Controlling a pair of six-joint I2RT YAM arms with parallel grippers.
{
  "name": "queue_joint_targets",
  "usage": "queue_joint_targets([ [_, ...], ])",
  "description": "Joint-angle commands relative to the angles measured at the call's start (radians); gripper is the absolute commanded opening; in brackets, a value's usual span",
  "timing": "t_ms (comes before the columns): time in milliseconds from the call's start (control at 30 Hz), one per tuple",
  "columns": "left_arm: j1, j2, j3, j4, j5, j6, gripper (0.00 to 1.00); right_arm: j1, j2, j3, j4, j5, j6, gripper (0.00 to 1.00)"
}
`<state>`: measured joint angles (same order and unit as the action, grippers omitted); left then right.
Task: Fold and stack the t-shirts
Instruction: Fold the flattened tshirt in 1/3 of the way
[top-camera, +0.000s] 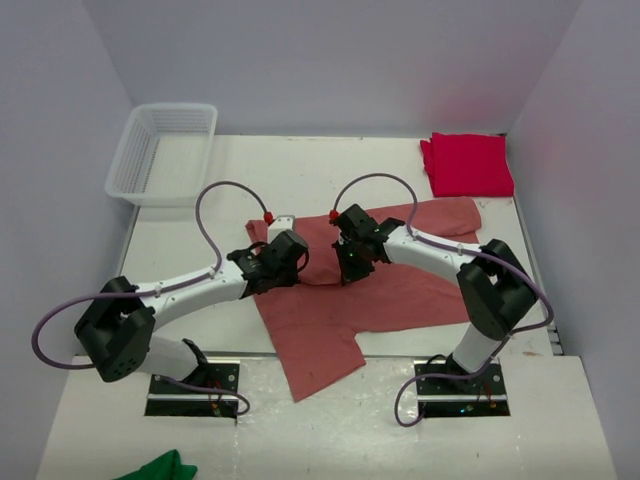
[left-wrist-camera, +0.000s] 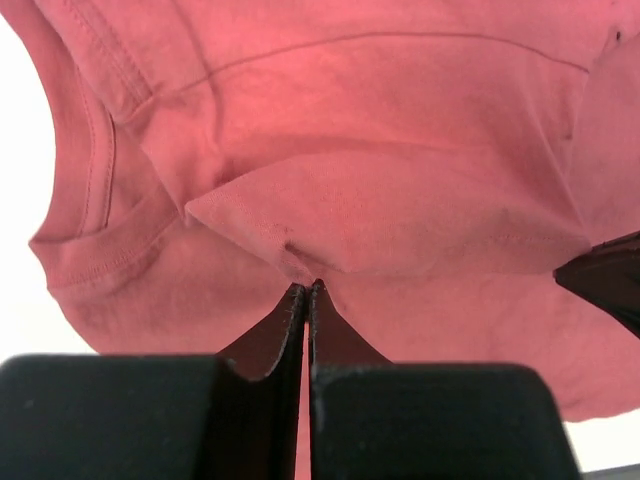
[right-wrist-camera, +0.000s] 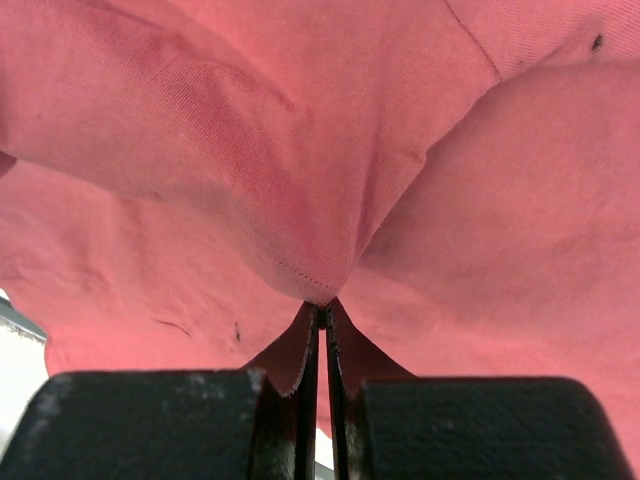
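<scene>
The large salmon-red t-shirt (top-camera: 330, 305) lies spread across the middle of the table, part of it hanging over the near edge. Both grippers meet over its centre. My left gripper (top-camera: 300, 262) is shut, its tips (left-wrist-camera: 306, 288) pinching a hemmed fold of the salmon t-shirt (left-wrist-camera: 400, 210), with the collar (left-wrist-camera: 95, 170) to the left. My right gripper (top-camera: 350, 262) is also shut, and its tips (right-wrist-camera: 323, 308) clamp a stitched edge of the same t-shirt (right-wrist-camera: 200, 150), lifted in a bunch. The crimson t-shirt (top-camera: 467, 164) sits folded at the back right.
A white plastic basket (top-camera: 160, 150) stands at the back left corner. A small green cloth (top-camera: 160, 467) lies at the near left edge of the view. Both arms' bases are bolted on the near strip, and grey walls close in three sides.
</scene>
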<state>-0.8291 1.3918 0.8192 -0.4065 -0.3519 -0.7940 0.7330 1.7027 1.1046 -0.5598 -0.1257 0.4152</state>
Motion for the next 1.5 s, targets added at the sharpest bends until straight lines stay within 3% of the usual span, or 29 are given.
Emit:
queue_joint_targets([
  [0,-0.021,-0.040,-0.017,-0.043,-0.015,-0.054,0.00,0.008,-0.051,-0.015,0.029,-0.045,-0.009,0.00],
  [333,-0.073,-0.112,-0.063,-0.094,-0.012,-0.100,0.00,0.008,-0.055,-0.058,0.032,-0.031,-0.006,0.00],
  [767,-0.085,-0.080,-0.074,-0.100,0.002,-0.111,0.00,0.008,0.005,-0.074,0.070,-0.023,-0.010,0.00],
  [833,-0.090,-0.094,-0.086,-0.101,-0.004,-0.122,0.06,0.006,0.000,-0.081,0.081,-0.020,-0.013,0.08],
  [967,-0.139,-0.146,-0.107,-0.152,-0.073,-0.206,0.20,0.006,-0.006,-0.081,0.077,-0.020,-0.018,0.14],
  [1033,-0.191,-0.158,-0.095,-0.198,-0.099,-0.246,0.35,0.008,-0.023,-0.083,0.067,-0.014,-0.016,0.23],
  [1067,-0.211,-0.162,-0.089,-0.242,-0.125,-0.282,0.49,0.006,-0.034,-0.083,0.058,-0.003,-0.015,0.28],
  [1100,-0.258,-0.165,-0.081,-0.262,-0.145,-0.296,0.54,0.006,-0.070,-0.084,0.046,0.004,-0.015,0.31],
  [1233,-0.309,-0.152,0.015,-0.362,-0.333,-0.326,0.59,0.006,-0.167,-0.068,0.011,0.023,-0.009,0.50],
  [1333,-0.251,-0.103,0.125,-0.329,-0.387,-0.217,0.51,0.006,-0.207,-0.043,-0.014,0.054,-0.016,0.61],
  [1367,-0.219,-0.087,0.153,-0.310,-0.378,-0.199,0.29,0.005,-0.209,-0.038,-0.020,0.079,-0.018,0.63],
  [1400,-0.146,-0.074,0.182,-0.270,-0.355,-0.157,0.15,0.006,-0.209,-0.029,-0.028,0.087,-0.026,0.64],
  [1433,-0.101,-0.073,0.193,-0.252,-0.310,-0.118,0.03,0.006,-0.201,-0.023,-0.035,0.095,-0.027,0.64],
  [1467,-0.066,-0.080,0.196,-0.183,-0.283,-0.081,0.00,0.006,-0.201,-0.019,-0.048,0.104,-0.027,0.64],
])
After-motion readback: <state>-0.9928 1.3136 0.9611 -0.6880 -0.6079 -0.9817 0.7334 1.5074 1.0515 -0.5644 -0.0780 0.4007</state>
